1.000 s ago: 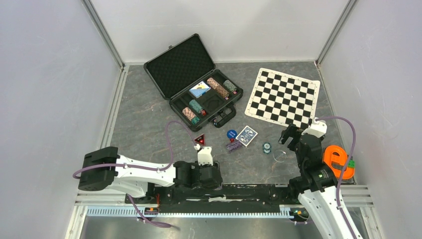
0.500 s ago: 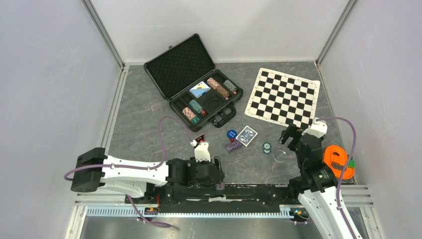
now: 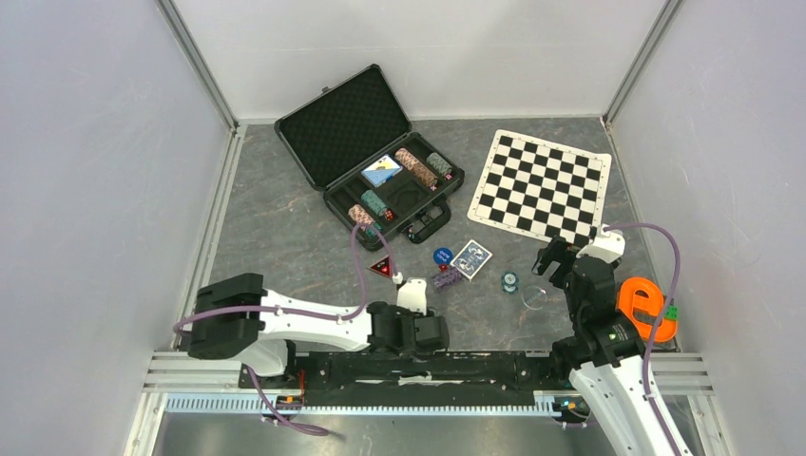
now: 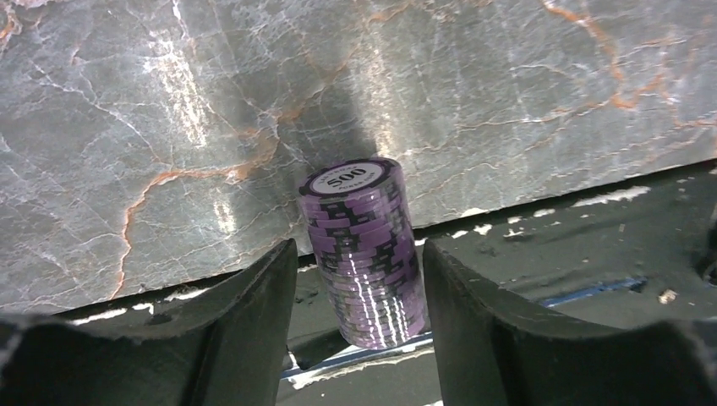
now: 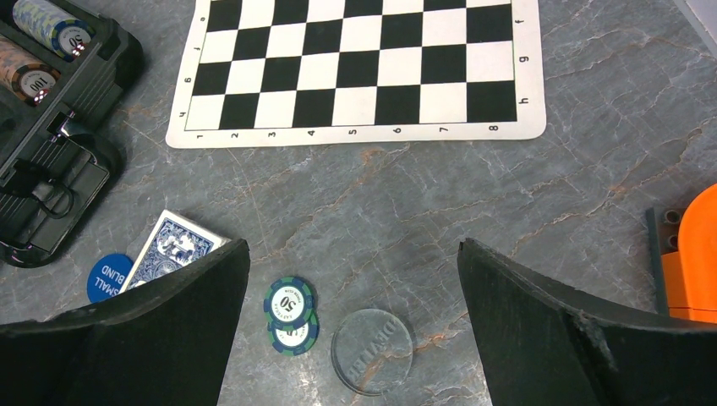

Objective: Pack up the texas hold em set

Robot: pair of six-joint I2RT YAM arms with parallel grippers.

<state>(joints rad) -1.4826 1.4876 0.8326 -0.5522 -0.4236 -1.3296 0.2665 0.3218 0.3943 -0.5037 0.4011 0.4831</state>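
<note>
Between the open left gripper [image 4: 355,338] fingers stands a purple 500 chip stack [image 4: 363,254], unclamped. Right gripper [image 5: 351,338] hangs open, empty, above green 50 chips [image 5: 290,313].

The purple chip stack [image 4: 362,254] carries the number "500" on its top chip. The two green chips [image 5: 291,313] on the table show "50" on the upper one. The blue round button [image 5: 108,277] reads "SMALL BLIND". The clear disc [image 5: 372,351] has raised letters that read "DEALER", seen upside down. In the case [image 5: 63,182], one chip stack [image 5: 52,25] shows "50" and the other stack [image 5: 25,76] shows "100". The chess mat [image 5: 359,68] has the numbers 1 to 8 along its near edge and small letters along its sides, among them f and g.
</note>
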